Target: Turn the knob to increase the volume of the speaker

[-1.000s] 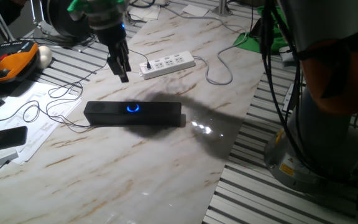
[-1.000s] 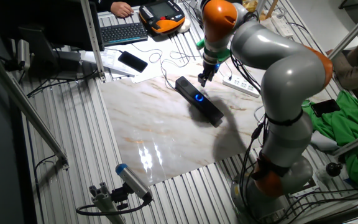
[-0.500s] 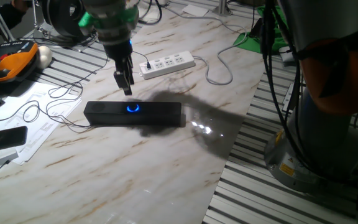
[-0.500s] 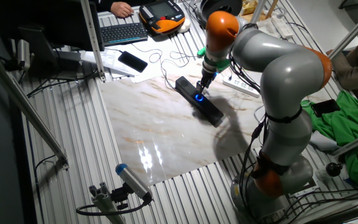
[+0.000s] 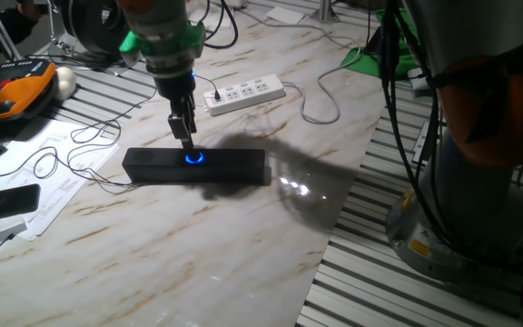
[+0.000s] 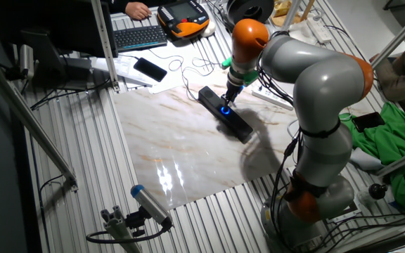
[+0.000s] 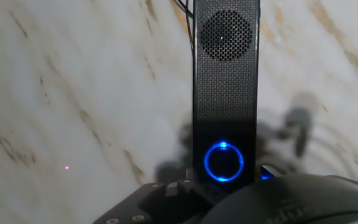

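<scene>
The speaker [image 5: 230,167] is a long black bar lying on the marble table top [image 5: 243,236]. The knob [image 5: 194,158], ringed in blue light, glows at the middle of the bar. My gripper [image 5: 187,141] points down with its tips just above and behind the knob. The other fixed view shows the gripper [image 6: 227,100] right over the knob [image 6: 224,109] on the speaker [image 6: 239,129]. In the hand view the speaker [image 7: 225,93] runs straight ahead and the knob [image 7: 224,162] sits just beyond my blurred dark fingers [image 7: 166,198]. The fingers are part open; their gap is not visible.
A white power strip [image 5: 243,93] with cables lies behind the speaker. Papers and a flat black device [image 5: 3,202] lie to the left, with thin cables [image 5: 80,154] looping near the speaker's left end. An orange pendant [image 5: 16,93] sits at the far left.
My gripper has moved straight down, from well above the knob to just over it. The speaker has not moved.
</scene>
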Robot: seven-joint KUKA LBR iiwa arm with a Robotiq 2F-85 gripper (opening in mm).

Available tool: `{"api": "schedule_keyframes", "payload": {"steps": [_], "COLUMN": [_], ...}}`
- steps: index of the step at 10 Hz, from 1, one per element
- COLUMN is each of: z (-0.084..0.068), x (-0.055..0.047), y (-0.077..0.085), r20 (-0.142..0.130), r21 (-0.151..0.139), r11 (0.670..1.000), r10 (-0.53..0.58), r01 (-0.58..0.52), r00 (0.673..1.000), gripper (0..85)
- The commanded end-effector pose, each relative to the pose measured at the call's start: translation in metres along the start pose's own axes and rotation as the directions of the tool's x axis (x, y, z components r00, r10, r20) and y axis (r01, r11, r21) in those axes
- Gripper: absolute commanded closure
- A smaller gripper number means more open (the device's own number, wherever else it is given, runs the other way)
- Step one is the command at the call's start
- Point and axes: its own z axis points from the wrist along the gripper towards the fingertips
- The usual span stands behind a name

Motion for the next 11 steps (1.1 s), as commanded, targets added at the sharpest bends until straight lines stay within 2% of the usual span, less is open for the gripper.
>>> {"api": "schedule_keyframes", "payload": {"steps": [1, 7, 11], "z": [0.005, 0.022, 0.034], "x": [-0.001, -0.004, -0.003], "y": [0.000, 0.000, 0.000], "r20": [0.007, 0.020, 0.042], "r21": [-0.001, 0.000, -0.002], "r11": [1.000, 1.000, 1.000], "r10": [-0.001, -0.001, -0.002], "r01": [0.001, 0.001, 0.002], "r00": [1.000, 1.000, 0.999], "gripper": [34.0, 34.0, 34.0]}}
